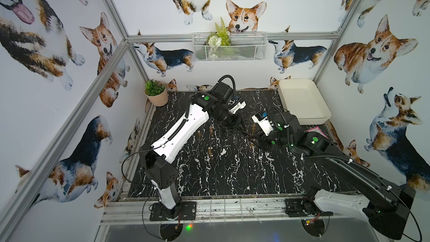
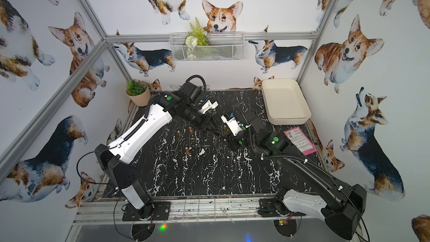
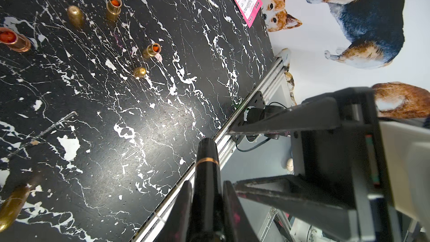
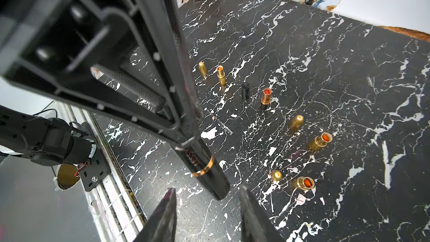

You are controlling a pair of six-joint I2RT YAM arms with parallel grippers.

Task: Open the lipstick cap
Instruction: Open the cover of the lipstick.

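A black lipstick [image 3: 206,171] with a gold ring is clamped between the fingers of my left gripper [image 3: 207,182], which is shut on its lower part. The closed cap end [image 4: 215,182] past the ring sticks out free above the table. My right gripper [image 4: 207,193] is open. Its two fingertips [image 4: 171,195] stand apart on either side of the cap's tip without touching it. In both top views the two grippers meet nose to nose over the middle of the table, left gripper [image 1: 240,126] and right gripper [image 1: 252,136]. The lipstick itself is hard to make out there.
Several opened gold lipsticks [image 4: 320,142] with orange tips and loose gold caps [image 4: 296,122] stand on the black marble table [image 1: 221,178]. A small black cap [image 4: 245,89] stands among them. There is a white tray [image 1: 311,121] back right, a pink card [image 2: 300,140] beside it, and a potted plant [image 1: 154,93] back left.
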